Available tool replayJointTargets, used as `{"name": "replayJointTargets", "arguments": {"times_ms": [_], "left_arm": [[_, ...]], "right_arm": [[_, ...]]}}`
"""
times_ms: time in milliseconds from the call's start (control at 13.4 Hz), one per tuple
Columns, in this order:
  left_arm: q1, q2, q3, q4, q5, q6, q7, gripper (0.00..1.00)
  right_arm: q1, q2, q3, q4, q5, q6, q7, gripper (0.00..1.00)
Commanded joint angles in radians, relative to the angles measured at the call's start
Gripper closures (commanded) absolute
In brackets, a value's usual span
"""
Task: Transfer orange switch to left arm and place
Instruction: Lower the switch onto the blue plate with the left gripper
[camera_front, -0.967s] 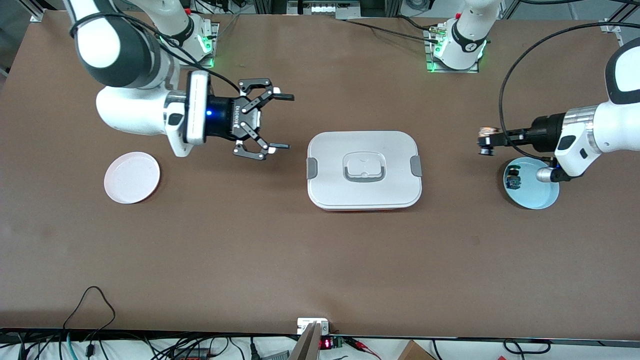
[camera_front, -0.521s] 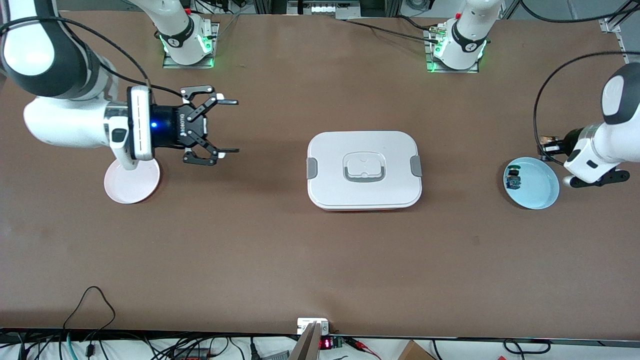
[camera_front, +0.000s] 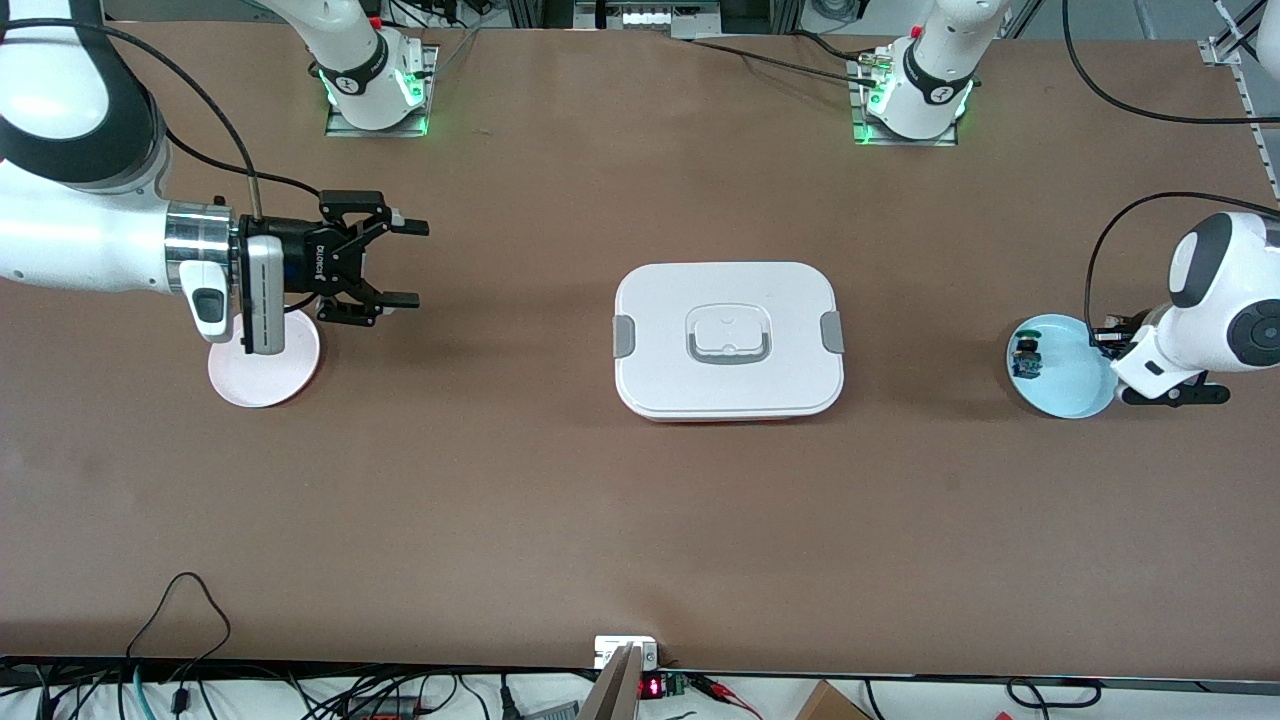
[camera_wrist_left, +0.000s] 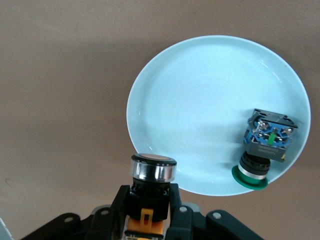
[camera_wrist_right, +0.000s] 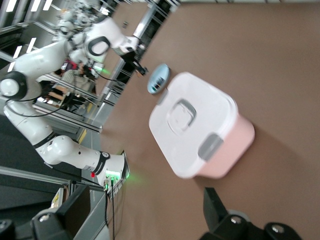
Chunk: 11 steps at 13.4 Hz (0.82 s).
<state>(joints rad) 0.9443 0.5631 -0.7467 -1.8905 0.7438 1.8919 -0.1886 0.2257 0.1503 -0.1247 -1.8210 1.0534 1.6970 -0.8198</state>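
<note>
My left gripper (camera_wrist_left: 150, 192) is shut on the orange switch (camera_wrist_left: 149, 200), a black cylinder with a silver cap and an orange body. It holds the switch in the air above the table beside the light blue plate (camera_wrist_left: 210, 110). In the front view the left gripper (camera_front: 1104, 334) is mostly hidden under its wrist at the blue plate's (camera_front: 1070, 385) edge. My right gripper (camera_front: 405, 265) is open and empty, in the air beside the white plate (camera_front: 262, 372). The white lidded box (camera_front: 728, 340) stands mid-table between the arms and also shows in the right wrist view (camera_wrist_right: 195, 130).
A blue-and-green component (camera_wrist_left: 267, 142) lies on the blue plate, also seen in the front view (camera_front: 1026, 358). Cables and a small device sit along the table edge nearest the front camera (camera_front: 625, 655). The arm bases (camera_front: 370, 80) stand along the opposite edge.
The right gripper drew back from beside the box toward the white plate, still open. The left gripper drew back with the switch to the blue plate's edge and turned downward.
</note>
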Motion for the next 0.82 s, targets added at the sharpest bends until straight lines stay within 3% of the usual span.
{"name": "replayJointTargets", "arguments": {"times_ms": [0,74,298,521,595,669,744], "left_arm": [[0.011,0.036,-0.014,0.01,0.051,0.027,-0.023,1.0],[0.011,0.055,-0.014,0.011,0.068,0.041,-0.04,1.0],[0.01,0.116,-0.008,0.01,0.129,0.056,-0.093,1.0],[-0.002,0.158,-0.008,0.013,0.189,0.056,-0.135,0.95],[-0.005,0.17,-0.01,0.016,0.216,0.056,-0.153,0.94],[-0.016,0.173,-0.01,0.017,0.224,0.055,-0.155,0.87],[-0.022,0.173,-0.01,0.021,0.224,0.052,-0.155,0.7]], "right_arm": [[0.001,-0.038,-0.001,-0.006,-0.186,0.013,0.264,0.0],[0.007,-0.038,0.0,-0.004,-0.302,0.051,0.353,0.0],[0.029,-0.043,0.01,-0.001,-0.526,0.079,0.595,0.0],[0.032,-0.041,0.01,-0.001,-0.862,0.023,0.761,0.0],[0.029,-0.041,0.008,0.0,-0.932,-0.031,0.781,0.0],[0.029,-0.043,0.005,0.003,-0.972,-0.069,0.806,0.0],[0.029,-0.05,0.004,0.026,-1.045,-0.091,0.842,0.0]]}}
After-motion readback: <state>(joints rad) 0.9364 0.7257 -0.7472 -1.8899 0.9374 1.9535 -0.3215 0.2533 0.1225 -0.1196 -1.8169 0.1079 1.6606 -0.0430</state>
